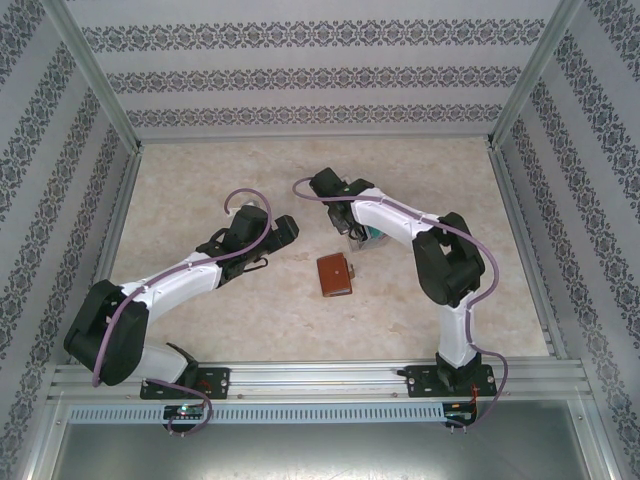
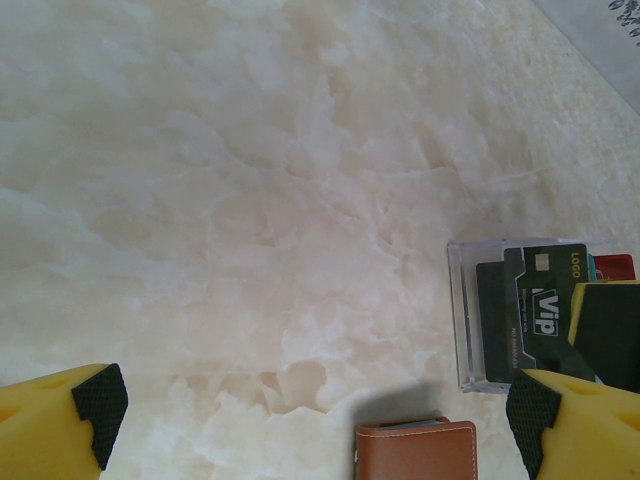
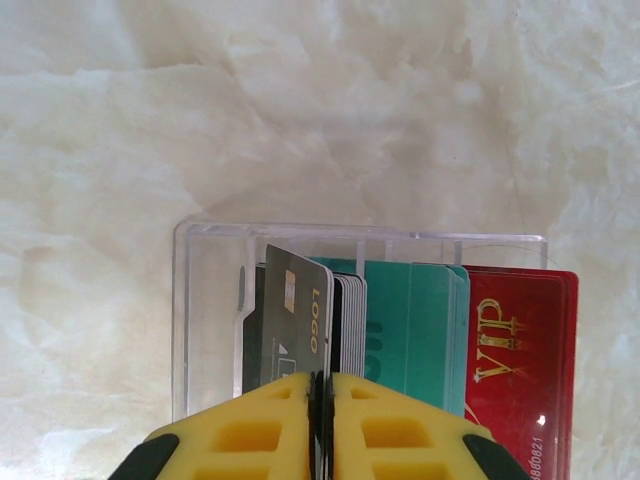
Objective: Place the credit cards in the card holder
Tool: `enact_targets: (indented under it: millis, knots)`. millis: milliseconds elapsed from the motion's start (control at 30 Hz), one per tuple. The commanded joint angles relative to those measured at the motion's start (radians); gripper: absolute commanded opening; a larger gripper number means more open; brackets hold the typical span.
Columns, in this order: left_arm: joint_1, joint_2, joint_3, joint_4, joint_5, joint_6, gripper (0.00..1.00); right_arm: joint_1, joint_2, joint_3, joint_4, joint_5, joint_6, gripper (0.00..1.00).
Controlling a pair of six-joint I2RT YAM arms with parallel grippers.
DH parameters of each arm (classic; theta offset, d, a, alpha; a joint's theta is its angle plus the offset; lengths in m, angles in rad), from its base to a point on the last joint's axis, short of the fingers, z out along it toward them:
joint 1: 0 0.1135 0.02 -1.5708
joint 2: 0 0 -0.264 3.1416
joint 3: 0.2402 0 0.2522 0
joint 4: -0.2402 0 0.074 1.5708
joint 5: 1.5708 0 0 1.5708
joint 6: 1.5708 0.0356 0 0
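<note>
Now your right gripper [image 3: 320,390] pinches a dark grey card [image 3: 290,310] standing in the clear tray [image 3: 360,232].
Your left gripper [image 2: 315,405] gapes wide, empty, near the card holder [image 2: 415,452].

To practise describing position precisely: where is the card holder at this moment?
In the top view the card holder lies near the middle of the table, just on the near side of the clear tray holding the credit cards.

Holds left claw [image 2: 312,415] spread wide, arm stretched forward and low. Pinches right claw [image 3: 322,425] onto a dark grey card [image 3: 290,320], elbow bent, forearm reaching left.
</note>
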Motion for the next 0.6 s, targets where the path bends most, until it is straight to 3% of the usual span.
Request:
enact_targets:
  millis: [0,267,433,567]
  knots:
    - [0.009,0.013,0.01,-0.016,0.006,-0.009,0.99,-0.01,-0.039,0.003,-0.028,-0.022,0.0,0.1]
    - [0.009,0.032,0.026,0.047,0.089,0.016,1.0,-0.009,-0.184,-0.045,-0.003,-0.148,0.088,0.02]
    - [0.009,0.083,0.078,0.086,0.208,0.025,0.91,-0.02,-0.333,-0.126,0.078,-0.26,0.178,0.02]
    - [0.009,0.117,0.149,0.103,0.312,0.035,0.86,-0.102,-0.474,-0.26,0.234,-0.537,0.327,0.02]
